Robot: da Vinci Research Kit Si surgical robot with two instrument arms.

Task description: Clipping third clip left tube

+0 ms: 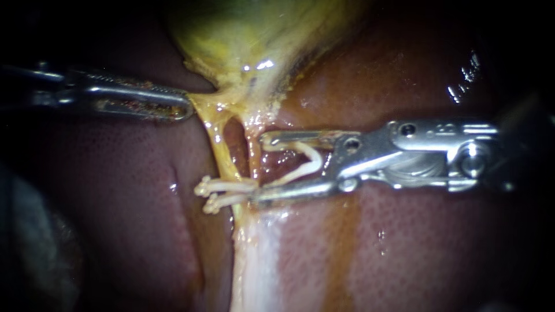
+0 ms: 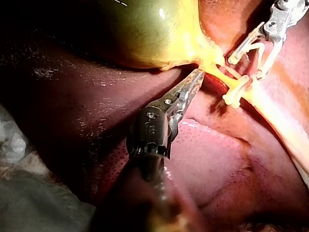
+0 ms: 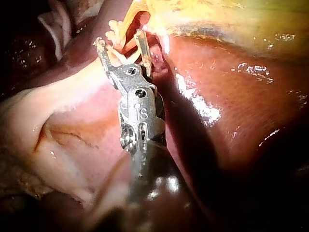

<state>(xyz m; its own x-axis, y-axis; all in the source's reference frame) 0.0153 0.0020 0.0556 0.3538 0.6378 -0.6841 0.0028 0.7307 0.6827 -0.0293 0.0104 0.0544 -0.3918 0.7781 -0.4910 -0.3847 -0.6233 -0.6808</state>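
The left tube [image 1: 218, 151] hung below the gallbladder [image 1: 248, 34], crossed low down by two clips [image 1: 222, 186].
Behind those clips the tube was hidden, and whether it lay inside the jaws of the right instrument [image 1: 259, 169] was hard to tell. Those jaws stood wide apart, holding a white clip [image 1: 312, 159] between them, tips just beside the right tube [image 1: 253, 153]. The left instrument [image 1: 184, 107] had its jaws clamped on the gallbladder's yellow edge, its shaft lost in the dark. Liver [image 1: 416, 242] lay all around.
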